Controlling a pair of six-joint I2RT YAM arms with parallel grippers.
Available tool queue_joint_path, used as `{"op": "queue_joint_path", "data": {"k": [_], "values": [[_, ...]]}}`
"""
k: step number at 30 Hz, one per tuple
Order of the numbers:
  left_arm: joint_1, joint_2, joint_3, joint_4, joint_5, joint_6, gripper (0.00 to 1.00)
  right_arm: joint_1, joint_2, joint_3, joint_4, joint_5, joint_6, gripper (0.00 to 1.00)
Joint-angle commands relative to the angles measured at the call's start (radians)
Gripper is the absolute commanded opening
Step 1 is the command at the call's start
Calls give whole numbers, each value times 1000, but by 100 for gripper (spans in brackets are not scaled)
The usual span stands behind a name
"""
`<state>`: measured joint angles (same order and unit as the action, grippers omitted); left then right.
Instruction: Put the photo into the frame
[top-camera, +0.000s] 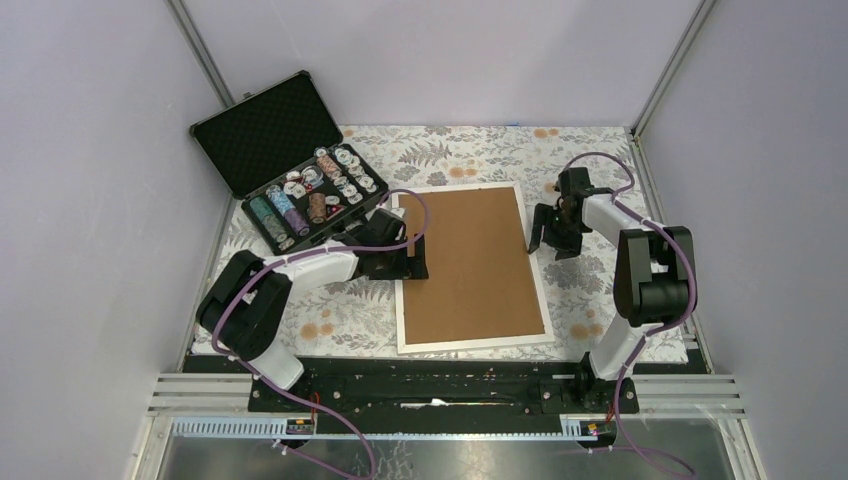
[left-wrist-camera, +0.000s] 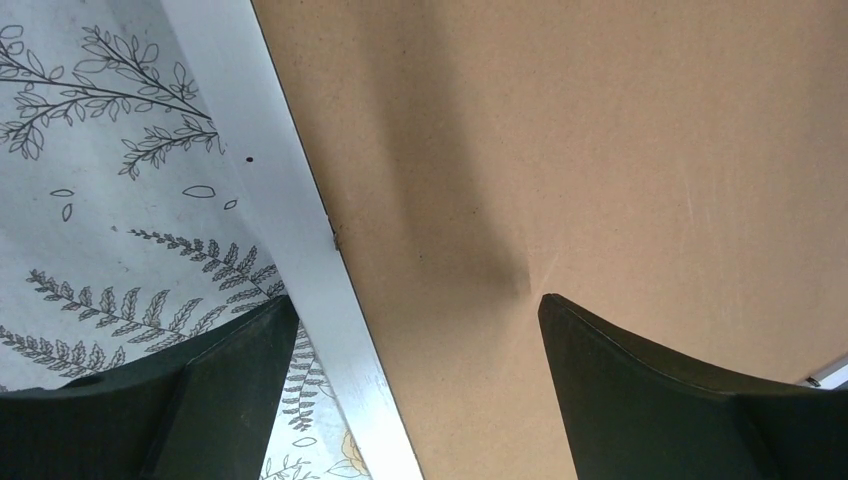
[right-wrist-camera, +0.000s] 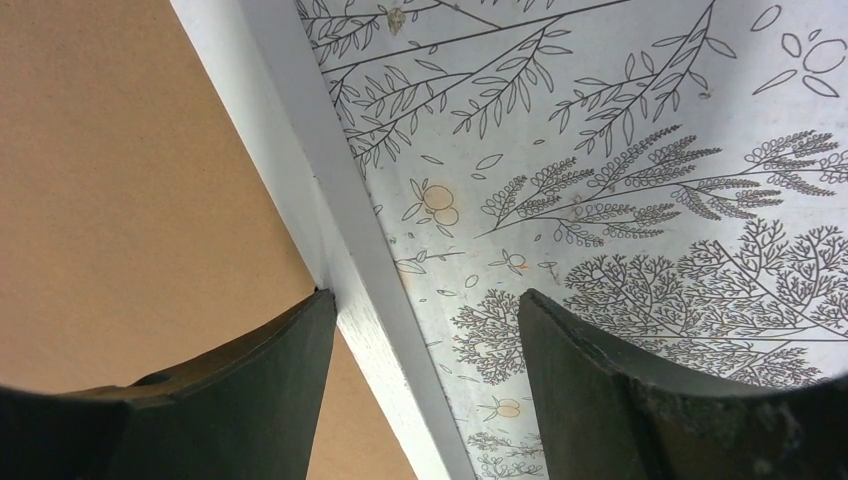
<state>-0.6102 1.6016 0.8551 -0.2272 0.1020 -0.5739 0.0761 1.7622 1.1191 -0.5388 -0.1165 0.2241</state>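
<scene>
The white frame (top-camera: 470, 342) lies flat in the middle of the table with a plain brown backing board (top-camera: 472, 265) filling it. The photo is hidden or out of view. My left gripper (top-camera: 415, 262) is open, low over the frame's left rail. In the left wrist view the gripper (left-wrist-camera: 420, 310) straddles the rail (left-wrist-camera: 290, 220), one finger over the board (left-wrist-camera: 600, 150), one over the cloth. My right gripper (top-camera: 550, 243) is open at the frame's right rail. In the right wrist view it (right-wrist-camera: 427, 300) straddles the rail (right-wrist-camera: 330, 200), beside the board (right-wrist-camera: 130, 180). Both are empty.
An open black foam-lined case of chips (top-camera: 300, 190) stands at the back left, just behind my left arm. A floral tablecloth (top-camera: 470, 150) covers the table. Grey walls with metal posts close in the sides and back.
</scene>
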Motion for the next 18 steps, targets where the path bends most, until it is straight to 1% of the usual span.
{"op": "queue_joint_path", "data": {"k": [1, 5, 10, 18], "values": [[-3, 2, -50, 15, -15, -6, 96, -42, -39, 27, -40, -22, -9, 74], [-3, -9, -54, 16, -23, -3, 96, -55, -62, 31, -41, -20, -22, 73], [-2, -4, -56, 27, -14, -4, 96, -50, -30, 22, -17, -60, -27, 71], [-3, 1, -59, 33, -7, -5, 96, -25, 8, 21, 5, -65, -30, 70]]}}
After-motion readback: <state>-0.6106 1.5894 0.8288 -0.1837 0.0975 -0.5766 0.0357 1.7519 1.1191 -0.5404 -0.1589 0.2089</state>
